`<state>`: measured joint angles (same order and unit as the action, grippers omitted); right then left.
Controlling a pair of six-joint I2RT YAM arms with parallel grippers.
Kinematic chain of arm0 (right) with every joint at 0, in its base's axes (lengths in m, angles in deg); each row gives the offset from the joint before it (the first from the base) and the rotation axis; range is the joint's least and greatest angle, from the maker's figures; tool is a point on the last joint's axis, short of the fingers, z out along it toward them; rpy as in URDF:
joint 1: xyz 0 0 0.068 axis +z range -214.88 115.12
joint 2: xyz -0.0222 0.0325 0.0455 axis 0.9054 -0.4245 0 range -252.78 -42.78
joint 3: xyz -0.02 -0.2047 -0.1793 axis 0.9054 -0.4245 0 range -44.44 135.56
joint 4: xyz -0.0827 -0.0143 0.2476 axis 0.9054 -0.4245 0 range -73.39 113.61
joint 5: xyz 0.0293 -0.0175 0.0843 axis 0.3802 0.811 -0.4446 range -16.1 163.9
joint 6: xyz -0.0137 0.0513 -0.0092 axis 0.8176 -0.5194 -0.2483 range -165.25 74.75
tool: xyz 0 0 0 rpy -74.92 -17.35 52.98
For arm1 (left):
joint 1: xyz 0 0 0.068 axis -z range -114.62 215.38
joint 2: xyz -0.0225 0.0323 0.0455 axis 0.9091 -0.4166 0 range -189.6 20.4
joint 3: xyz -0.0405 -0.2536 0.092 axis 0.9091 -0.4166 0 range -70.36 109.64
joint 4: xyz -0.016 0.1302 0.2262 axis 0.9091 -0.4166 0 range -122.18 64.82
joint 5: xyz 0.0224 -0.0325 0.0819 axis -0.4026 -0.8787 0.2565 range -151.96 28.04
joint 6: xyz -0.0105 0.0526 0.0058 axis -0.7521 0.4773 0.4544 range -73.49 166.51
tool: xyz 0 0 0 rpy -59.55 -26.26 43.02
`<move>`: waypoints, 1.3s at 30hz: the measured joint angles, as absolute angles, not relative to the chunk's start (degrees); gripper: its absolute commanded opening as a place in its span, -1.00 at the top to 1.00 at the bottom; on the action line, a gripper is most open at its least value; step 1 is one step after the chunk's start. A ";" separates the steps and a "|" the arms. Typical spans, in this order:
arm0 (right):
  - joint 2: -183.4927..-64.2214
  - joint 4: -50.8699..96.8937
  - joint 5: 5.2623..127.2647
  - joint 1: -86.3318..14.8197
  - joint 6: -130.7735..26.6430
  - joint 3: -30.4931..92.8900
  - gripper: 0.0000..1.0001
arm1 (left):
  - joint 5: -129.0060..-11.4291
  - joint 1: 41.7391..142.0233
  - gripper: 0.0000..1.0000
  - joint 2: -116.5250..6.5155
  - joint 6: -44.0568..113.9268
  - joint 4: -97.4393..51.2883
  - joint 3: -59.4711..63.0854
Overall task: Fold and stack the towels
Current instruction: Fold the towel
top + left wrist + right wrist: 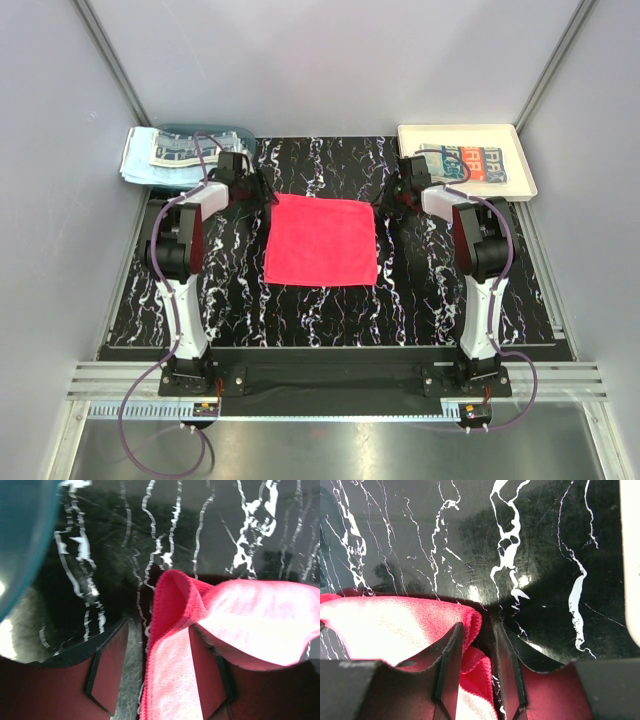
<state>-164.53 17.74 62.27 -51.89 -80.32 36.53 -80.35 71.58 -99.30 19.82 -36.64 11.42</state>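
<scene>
Starting the first fold of the red-pink square cloth towel (pixel 321 241), spread flat on the black white-veined mat (pixel 420 290). Straddling its far-left corner with the left gripper (pixel 160 630), jaws wide, not yet pinching; straddling the far-right corner with the right gripper (pixel 476 627), jaws narrow. Next, probably: close left and right, lift both corners, draw them toward the near edge.

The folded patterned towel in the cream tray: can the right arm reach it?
Probably yes. The cream rectangular tray with the folded patterned towel sits just beside the right hand, nothing between, though that hand straddles a corner of the red-pink towel now.
</scene>
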 measured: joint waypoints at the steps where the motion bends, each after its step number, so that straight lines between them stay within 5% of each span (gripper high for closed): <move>1: -164.53 17.72 62.29 -51.89 -80.12 36.53 0.19 | -79.56 71.58 -0.07 -99.34 19.90 -37.58 11.98; 25: -157.12 15.66 63.47 -51.71 -77.96 37.89 0.14 | -70.43 74.77 -0.07 -102.34 18.44 -41.80 17.38; 39: -166.69 10.33 62.40 -48.81 -74.16 42.50 0.17 | -72.22 75.53 -0.15 -98.03 16.58 -31.16 8.03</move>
<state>-166.69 10.33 62.40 -48.81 -74.16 42.50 -72.22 75.53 -98.03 16.58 -31.16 8.03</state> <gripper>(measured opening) 0.413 0.569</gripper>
